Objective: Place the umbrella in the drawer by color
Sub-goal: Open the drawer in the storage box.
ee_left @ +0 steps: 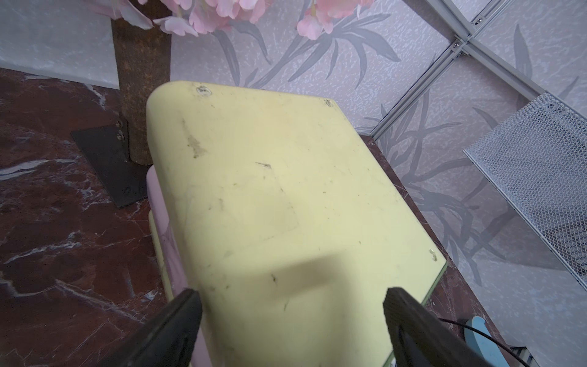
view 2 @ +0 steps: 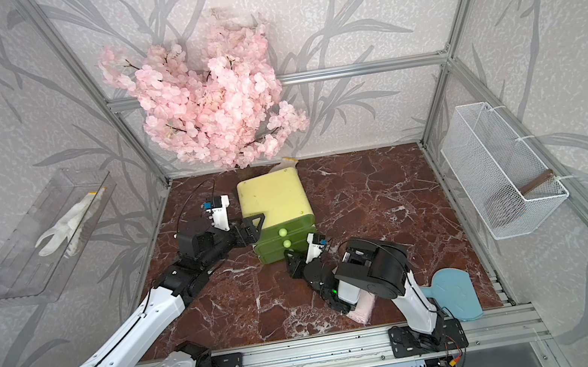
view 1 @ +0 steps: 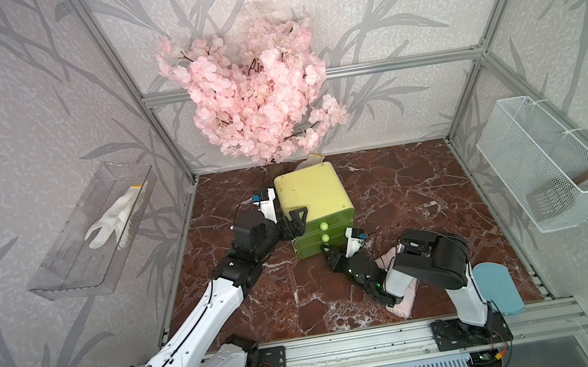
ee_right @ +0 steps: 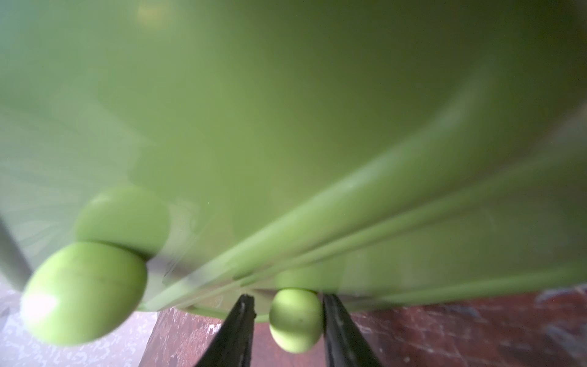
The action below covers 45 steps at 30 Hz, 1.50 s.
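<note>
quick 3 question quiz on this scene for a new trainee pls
1. True or false: the left end effector is shut.
2. What do the right end effector's jaws straddle? A) a knob B) a glove C) a basket
3. Fill in: the cabinet's top is ____.

Key: 1 false; 2 A; 3 yellow
</note>
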Each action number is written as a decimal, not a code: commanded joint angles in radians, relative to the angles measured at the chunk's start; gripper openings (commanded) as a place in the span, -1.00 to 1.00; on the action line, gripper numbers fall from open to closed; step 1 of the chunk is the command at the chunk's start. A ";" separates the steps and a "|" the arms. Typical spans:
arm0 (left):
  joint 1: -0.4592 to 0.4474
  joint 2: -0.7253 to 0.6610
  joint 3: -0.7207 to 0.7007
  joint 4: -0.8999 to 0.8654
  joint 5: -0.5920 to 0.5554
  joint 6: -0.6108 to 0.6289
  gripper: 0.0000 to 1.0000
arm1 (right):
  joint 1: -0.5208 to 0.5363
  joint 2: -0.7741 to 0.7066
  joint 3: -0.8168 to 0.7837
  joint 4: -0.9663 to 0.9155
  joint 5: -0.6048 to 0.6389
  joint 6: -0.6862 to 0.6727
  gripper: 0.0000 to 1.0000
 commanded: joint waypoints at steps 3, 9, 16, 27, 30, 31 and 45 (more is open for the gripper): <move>-0.004 -0.023 -0.013 0.009 0.002 0.018 0.88 | -0.004 0.013 0.026 0.041 0.019 -0.015 -0.52; -0.004 -0.024 -0.016 0.008 -0.010 0.023 0.88 | -0.002 -0.012 -0.010 0.041 0.017 -0.017 -0.73; -0.005 -0.024 -0.017 0.007 -0.019 0.024 0.88 | 0.053 -0.097 -0.119 0.041 0.045 -0.038 -0.73; -0.004 -0.017 -0.013 0.004 -0.029 0.027 0.88 | 0.160 -0.171 -0.252 0.036 0.102 -0.018 -0.74; -0.003 -0.021 -0.010 -0.002 -0.026 0.030 0.88 | 0.137 -0.193 -0.236 -0.012 0.083 -0.034 -0.73; -0.004 -0.025 -0.007 -0.008 -0.025 0.031 0.88 | 0.117 -0.201 -0.224 -0.048 0.057 -0.026 -0.73; -0.160 -0.433 -0.096 -0.469 -0.197 0.022 0.88 | 0.066 -0.185 -0.180 -0.068 -0.013 -0.026 -0.70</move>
